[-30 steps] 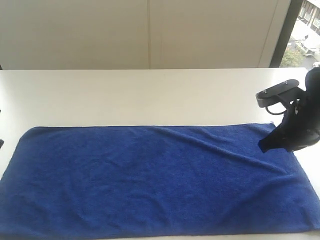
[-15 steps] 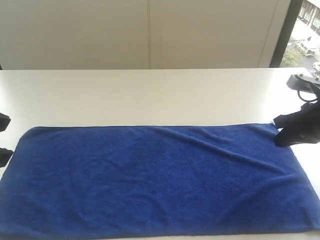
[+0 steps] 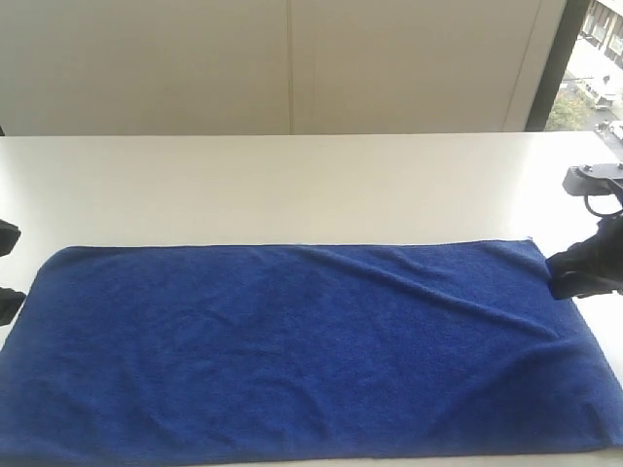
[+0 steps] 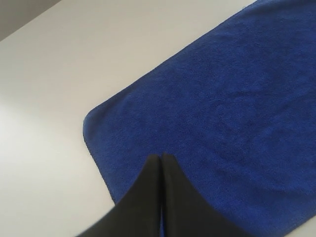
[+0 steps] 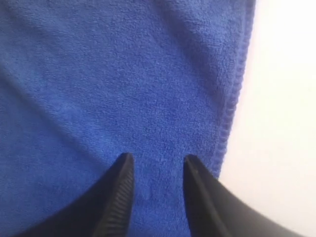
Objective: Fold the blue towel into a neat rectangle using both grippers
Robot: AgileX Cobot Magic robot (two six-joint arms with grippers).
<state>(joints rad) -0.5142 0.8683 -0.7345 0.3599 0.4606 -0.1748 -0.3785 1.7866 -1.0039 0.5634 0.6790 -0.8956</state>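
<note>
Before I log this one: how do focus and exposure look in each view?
Exterior view: soft overall, blue towel evenly lit, window bright at the corner. Left wrist view: towel clear, shut left gripper a blurred dark shape. Right wrist view: towel pile crisp, table washed out white, open right gripper slightly soft.

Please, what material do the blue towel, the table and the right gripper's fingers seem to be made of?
Blue towel: soft fleecy cloth, probably microfibre; fuzzy nap, stitched hem.
Table: smooth matte white surface, perhaps laminate.
Right gripper's fingers: matte black, likely plastic or rubber; ribbed inner faces.
</note>
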